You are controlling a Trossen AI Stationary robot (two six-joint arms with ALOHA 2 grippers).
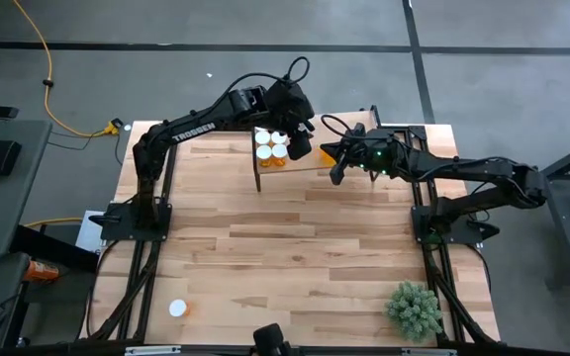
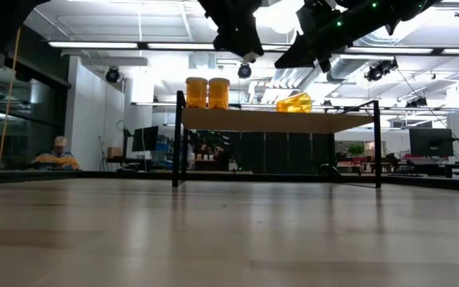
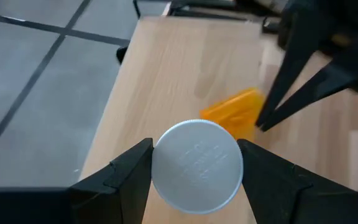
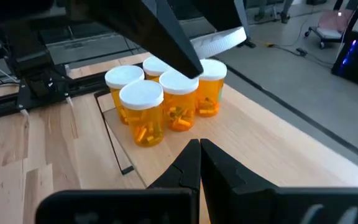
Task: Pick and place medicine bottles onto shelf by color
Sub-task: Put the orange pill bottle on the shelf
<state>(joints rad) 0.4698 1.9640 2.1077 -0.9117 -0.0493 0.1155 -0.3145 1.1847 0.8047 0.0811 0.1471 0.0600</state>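
Observation:
Several orange medicine bottles point(image 4: 160, 102) with white caps stand close together at the left end of the shelf point(image 1: 384, 170), a light board on black legs at the table's far side. One orange bottle point(image 2: 293, 102) lies on its side on the shelf, right of the group. My left gripper point(image 3: 196, 163) hangs above the standing bottles and is shut on a round white cap point(image 3: 197, 167). My right gripper point(image 4: 199, 152) is shut and empty, above the shelf near the lying bottle point(image 3: 235, 112). My left gripper pinches the white cap's rim point(image 3: 157, 163) between its two fingers, one on each side. The cap's flat top faces the wrist camera and hides what is beneath it. The fingers point down over the shelf, and the cap point(image 4: 219, 38) is lifted clear of the standing bottles.
Another white-capped bottle point(image 1: 177, 309) stands on the tabletop near the front left. A small green plant point(image 1: 414, 309) sits at the front right. The arm bases stand at the left point(image 1: 132, 213) and right point(image 1: 448, 222) edges. Bare wood lies between them.

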